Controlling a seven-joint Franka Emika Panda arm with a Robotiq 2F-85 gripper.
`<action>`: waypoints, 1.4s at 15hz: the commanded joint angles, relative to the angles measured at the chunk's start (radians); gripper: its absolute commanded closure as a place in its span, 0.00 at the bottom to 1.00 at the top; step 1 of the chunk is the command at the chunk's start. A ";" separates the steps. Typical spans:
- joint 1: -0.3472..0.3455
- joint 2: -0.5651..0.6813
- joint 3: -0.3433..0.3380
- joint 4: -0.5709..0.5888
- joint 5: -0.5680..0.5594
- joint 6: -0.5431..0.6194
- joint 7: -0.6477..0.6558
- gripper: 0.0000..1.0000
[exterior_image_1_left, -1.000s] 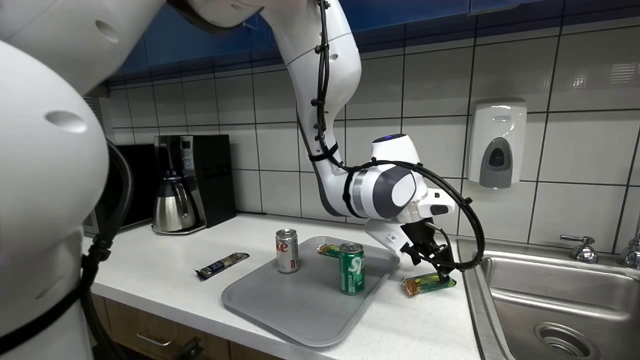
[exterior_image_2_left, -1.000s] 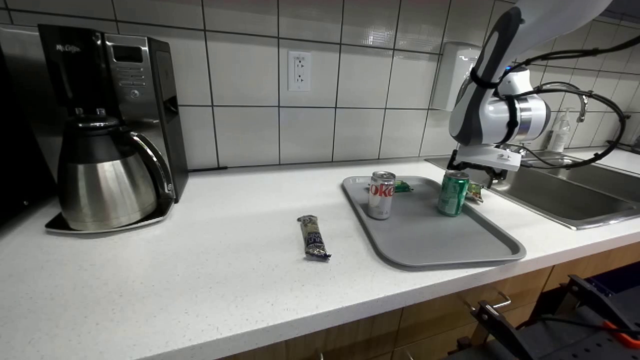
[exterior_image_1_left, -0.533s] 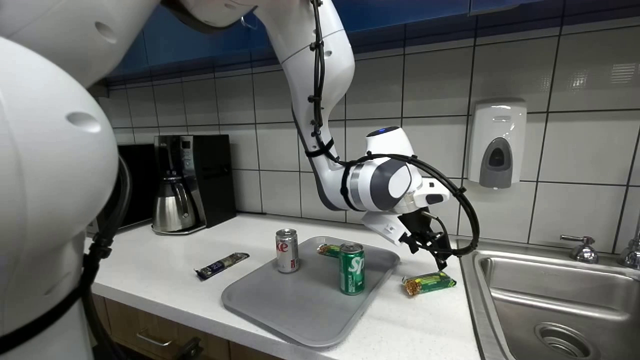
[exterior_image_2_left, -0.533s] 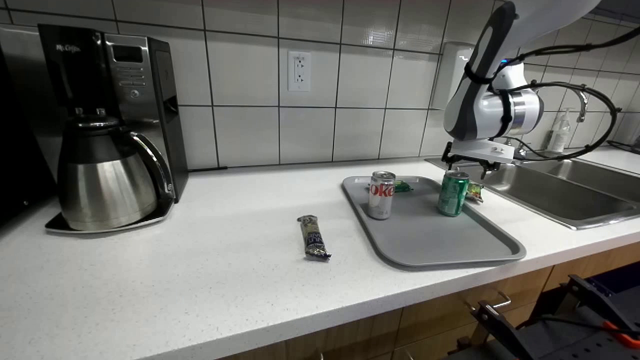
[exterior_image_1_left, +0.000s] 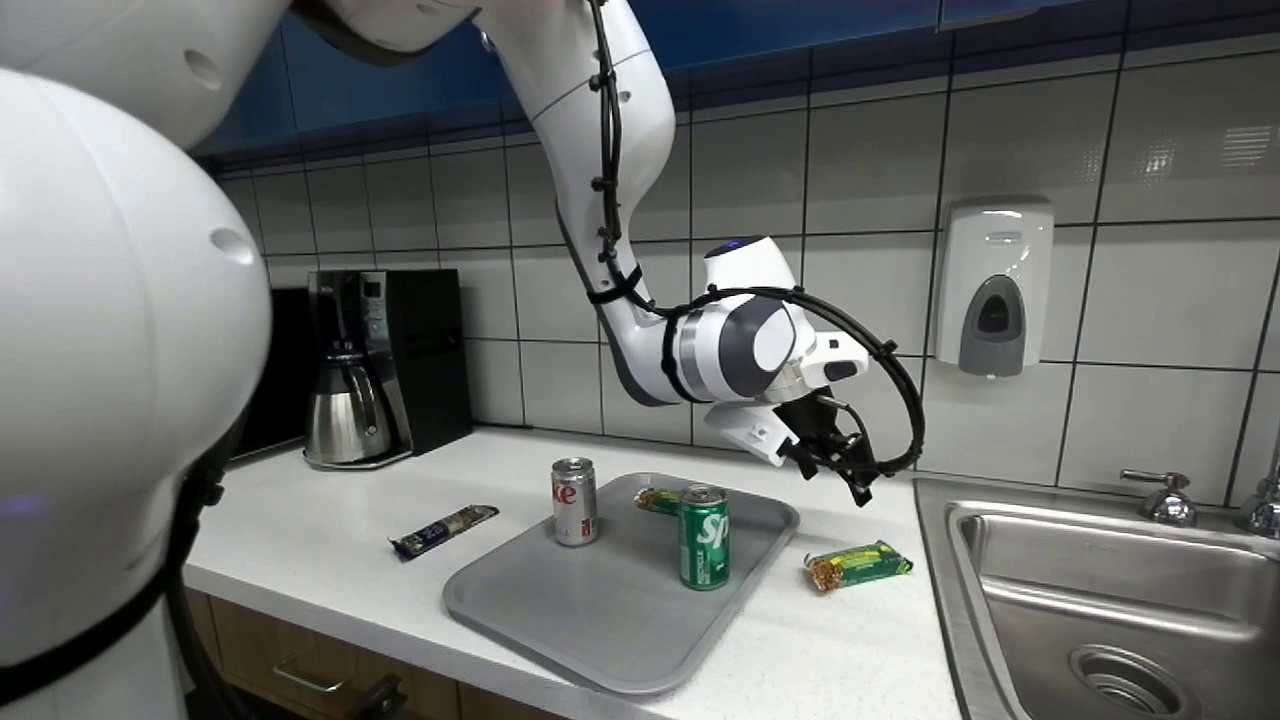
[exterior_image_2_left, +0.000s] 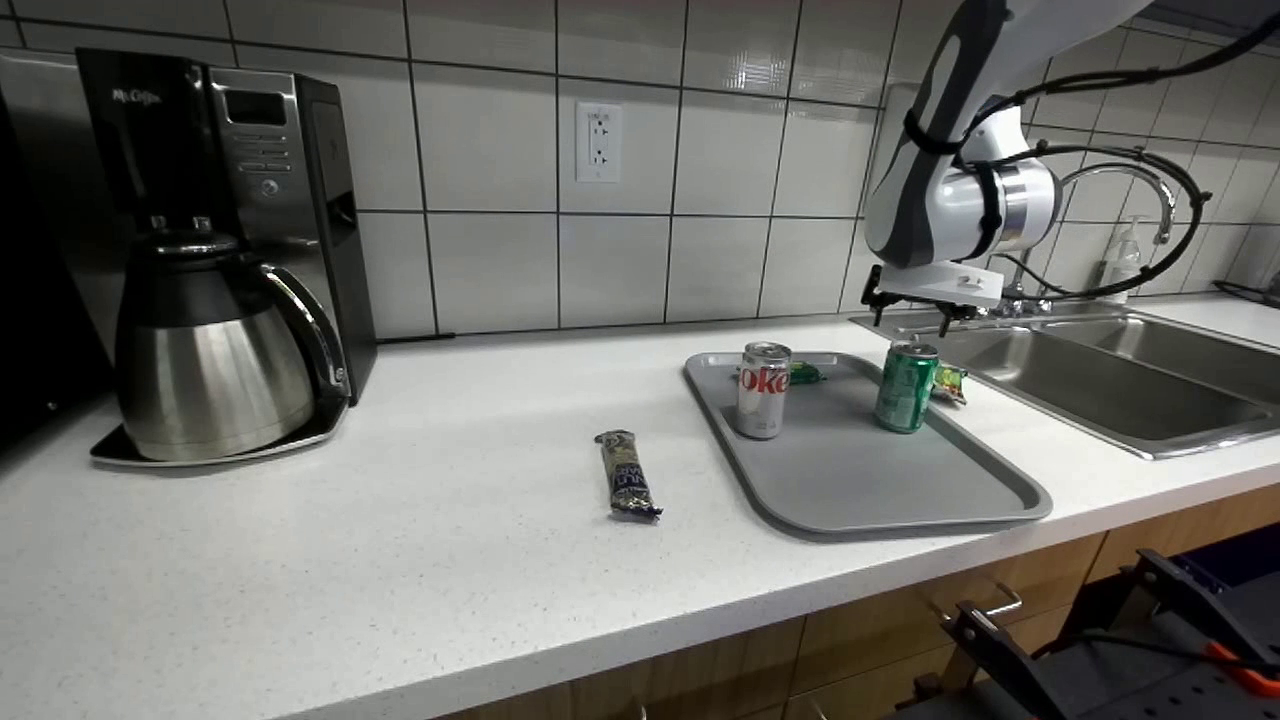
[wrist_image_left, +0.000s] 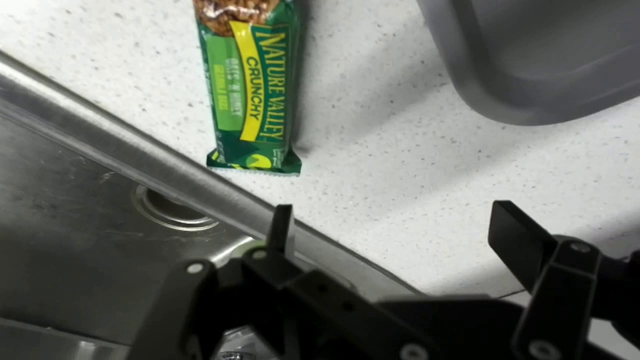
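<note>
My black gripper (wrist_image_left: 392, 220) is open and holds nothing. In both exterior views it hangs above the counter, behind the tray's right far side (exterior_image_1_left: 833, 482) (exterior_image_2_left: 911, 320). Nearest is a green Nature Valley granola bar (wrist_image_left: 250, 90), lying on the counter between the tray and the sink; it also shows in the exterior views (exterior_image_1_left: 858, 567) (exterior_image_2_left: 950, 383). The gripper does not touch it. A green Sprite can (exterior_image_1_left: 704, 538) (exterior_image_2_left: 907, 388) and a silver Coke can (exterior_image_1_left: 574, 503) (exterior_image_2_left: 763, 390) stand upright on the grey tray (exterior_image_1_left: 600, 630) (exterior_image_2_left: 880, 500). Another green bar (exterior_image_1_left: 657, 501) (exterior_image_2_left: 806, 373) lies on the tray, partly hidden by the cans.
A dark-wrapped nut bar (exterior_image_1_left: 443, 531) (exterior_image_2_left: 628, 475) lies on the counter beside the tray. A coffee maker (exterior_image_1_left: 390, 360) (exterior_image_2_left: 280, 200) with a steel carafe stands farther along. A steel sink (exterior_image_1_left: 1120, 600) (wrist_image_left: 75, 240) borders the counter. A soap dispenser (exterior_image_1_left: 995, 290) hangs on the tiled wall.
My gripper has risen off the granola bar beside the sink and moved up and back toward the tray side. The bar, cans and tray have stayed in place.
</note>
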 joint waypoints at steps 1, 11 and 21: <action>0.124 -0.011 -0.104 -0.016 0.026 -0.006 0.063 0.00; 0.389 -0.015 -0.271 -0.065 0.073 -0.051 0.207 0.00; 0.390 -0.042 -0.220 -0.065 0.090 -0.085 0.294 0.00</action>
